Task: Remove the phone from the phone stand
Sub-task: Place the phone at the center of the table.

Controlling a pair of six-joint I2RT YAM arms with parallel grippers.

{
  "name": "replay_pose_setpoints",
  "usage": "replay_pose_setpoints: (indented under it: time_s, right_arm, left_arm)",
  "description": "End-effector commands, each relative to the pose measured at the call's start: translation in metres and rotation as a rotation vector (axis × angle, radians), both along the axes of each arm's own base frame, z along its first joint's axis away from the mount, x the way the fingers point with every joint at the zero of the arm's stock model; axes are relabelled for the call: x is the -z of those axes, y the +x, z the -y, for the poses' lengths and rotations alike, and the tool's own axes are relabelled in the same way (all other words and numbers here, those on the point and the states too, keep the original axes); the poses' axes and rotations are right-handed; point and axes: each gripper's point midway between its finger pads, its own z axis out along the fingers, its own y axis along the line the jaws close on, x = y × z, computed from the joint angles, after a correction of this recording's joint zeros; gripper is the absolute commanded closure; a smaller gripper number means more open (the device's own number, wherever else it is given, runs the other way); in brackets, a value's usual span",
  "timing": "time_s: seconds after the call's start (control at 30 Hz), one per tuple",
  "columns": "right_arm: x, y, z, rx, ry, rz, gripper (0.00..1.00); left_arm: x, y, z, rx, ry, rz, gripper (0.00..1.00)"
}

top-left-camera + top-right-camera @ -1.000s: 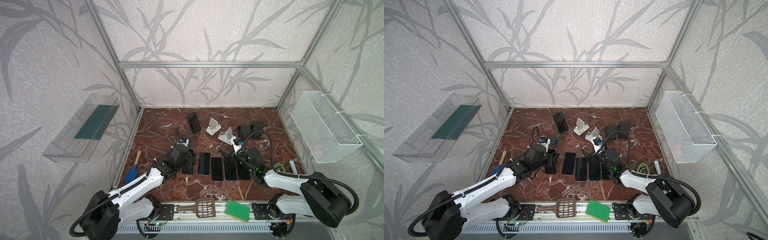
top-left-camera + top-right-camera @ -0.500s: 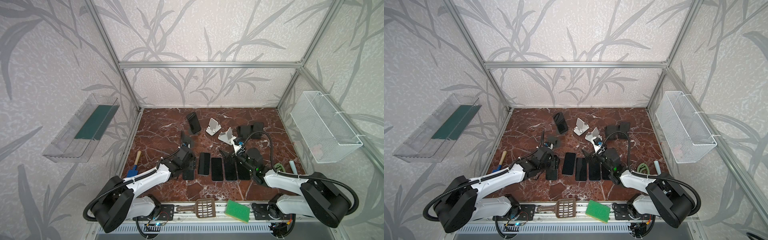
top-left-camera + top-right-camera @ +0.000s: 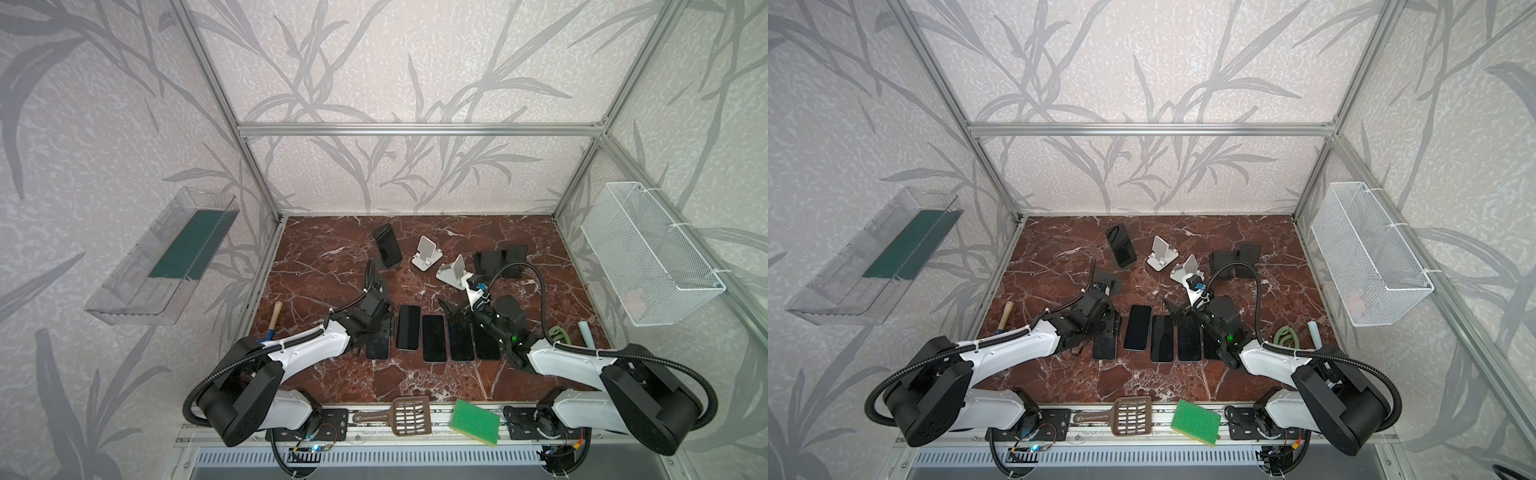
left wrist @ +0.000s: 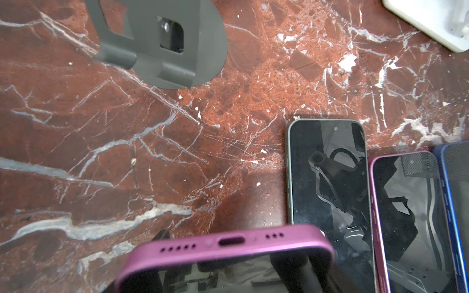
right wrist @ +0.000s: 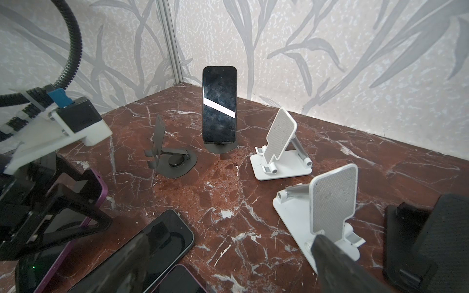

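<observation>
— Layout about my left gripper?
— Row just to its right; empty stand ahead; phone in it, tilted, port end forward, long axis parallel to the row. Nearer tool: this one.
— Jaws?
— Left clamped on the phone. My right gripper: wide apart, empty, over the row's far end.

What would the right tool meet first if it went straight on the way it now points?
Probably the phone on the dark stand, though the right tool might touch the marble tabletop first; depth is unclear.
</observation>
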Motion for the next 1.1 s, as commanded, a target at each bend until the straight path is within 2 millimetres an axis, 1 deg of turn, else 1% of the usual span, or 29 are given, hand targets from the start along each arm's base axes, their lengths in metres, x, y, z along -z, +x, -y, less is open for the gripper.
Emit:
replay_pose_setpoints:
  time_s: [0.0,0.3,0.43,0.53,0.7,0.77,1.07]
  right_arm:
    - [-0.006,-0.001,0.000,0.008,0.023,0.017,0.01]
    - [-0.004,0.000,0.000,0.007,0.023,0.013,0.01]
    - [-0.004,0.000,0.001,0.011,0.022,0.013,0.01]
    - [-0.004,0.000,0.001,0.012,0.022,0.013,0.01]
    - [-0.005,-0.001,0.000,0.009,0.024,0.012,0.01]
    - [-0.004,-0.001,0.001,0.009,0.024,0.010,0.01]
    - [-0.004,-0.001,0.000,0.007,0.027,0.008,0.01]
  left_arm:
    - [-0.004,0.011,0.004,-0.015,0.009,0.015,0.46]
    - [0.014,0.014,0.013,0.013,0.073,-0.090,0.43]
    - [0.025,0.013,0.012,0.020,0.101,-0.134,0.41]
    - [0.027,0.014,0.013,0.019,0.100,-0.147,0.41]
    - [0.026,0.013,0.003,-0.024,0.107,-0.147,0.41]
    - [0.027,0.011,-0.005,-0.051,0.125,-0.159,0.41]
    - [0.036,0.005,-0.010,-0.058,0.140,-0.208,0.41]
